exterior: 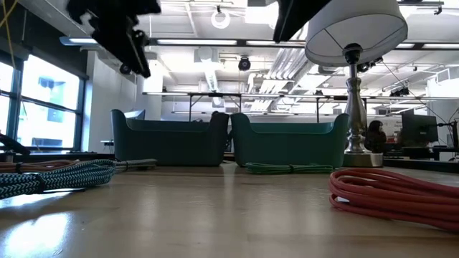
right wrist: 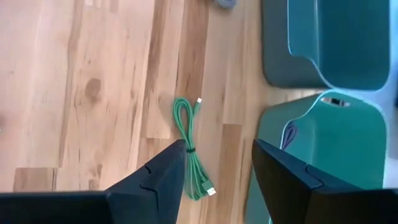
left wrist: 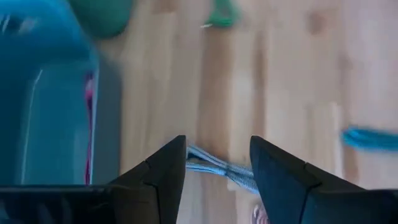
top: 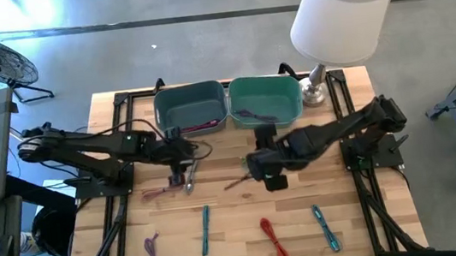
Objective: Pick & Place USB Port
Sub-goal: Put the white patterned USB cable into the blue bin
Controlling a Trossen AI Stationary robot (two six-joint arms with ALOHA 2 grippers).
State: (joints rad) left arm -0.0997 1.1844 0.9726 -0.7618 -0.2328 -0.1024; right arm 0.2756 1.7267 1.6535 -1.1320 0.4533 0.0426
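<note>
We see the left gripper (left wrist: 217, 168) fingers apart above a grey cable (left wrist: 214, 167); right gripper (right wrist: 219, 163) fingers apart over a green cable (right wrist: 189, 149) mid-worktop.

Two teal plastic bins (top: 190, 108) stand side by side at the back of the wooden slatted table (top: 240, 230). A white-shaded metal lamp (top: 340, 12) stands right of them. Bundled cables (top: 272, 238) lie in a row before them.

Both arms reach inward. The left end effector (top: 189, 182) points down, fingers (left wrist: 163, 171) parted. The right end effector (top: 273, 181) faces it, fingers (right wrist: 163, 169) parted too.
</note>
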